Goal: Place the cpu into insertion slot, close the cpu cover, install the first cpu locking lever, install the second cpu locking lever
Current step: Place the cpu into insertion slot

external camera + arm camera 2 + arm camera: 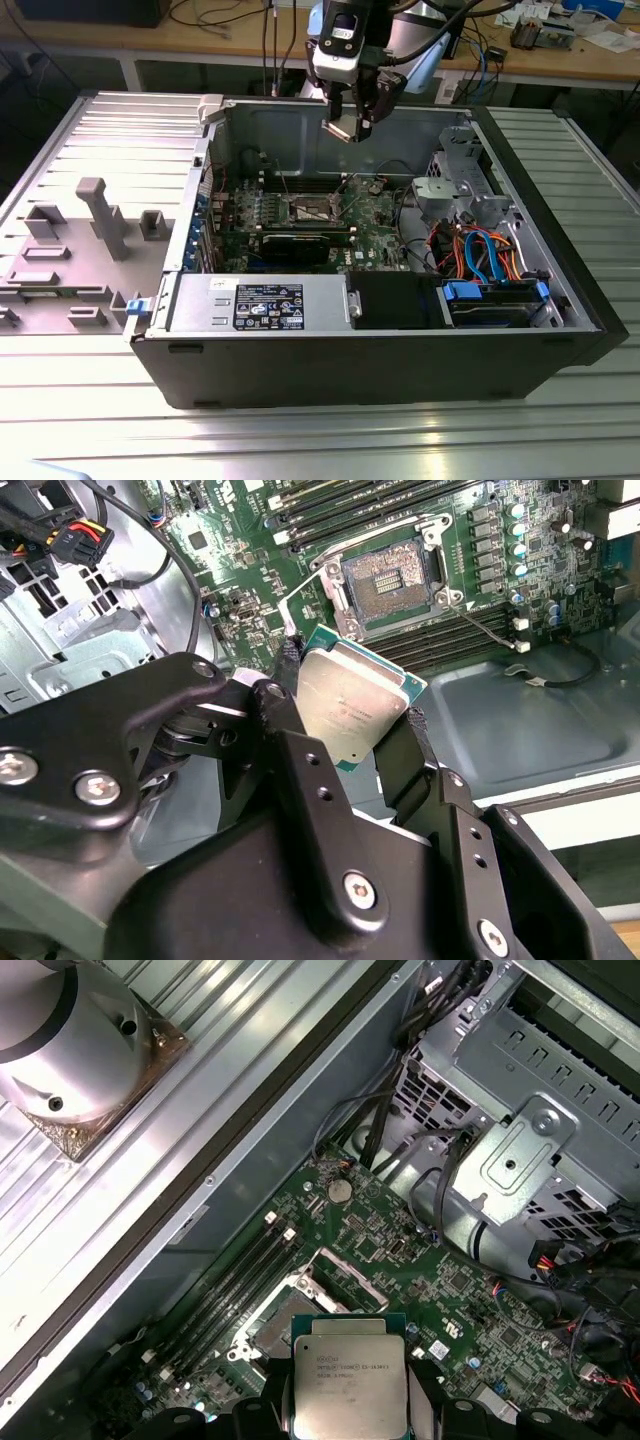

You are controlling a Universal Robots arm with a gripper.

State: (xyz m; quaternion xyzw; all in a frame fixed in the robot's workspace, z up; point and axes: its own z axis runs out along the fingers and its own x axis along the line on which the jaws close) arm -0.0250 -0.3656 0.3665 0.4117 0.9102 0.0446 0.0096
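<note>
The computer case (350, 370) presented its near wall closest to the exterior camera, with the power supply (260, 305) directly behind that wall. The green board (380, 228) lay on the case floor beyond it. The gripper (352, 122) hung above the far side of the case, toward 12 o'clock. Its fingers (290, 675) were closed part-way onto two opposite edges of the cpu (352, 698), which was held clear of the board with its metal top facing both wrist cameras. The insertion slot (308, 208) sat unfilled on the board with its dark centre exposed. In the exterior view it was at 7 o'clock from the gripper and well apart from the chip. The cpu was near square, so no long axis applied. In the second wrist view its edges appeared turned relative to the slot rim. In the first wrist view the cpu hid part of the slot. The cpu cover stood raised.
</note>
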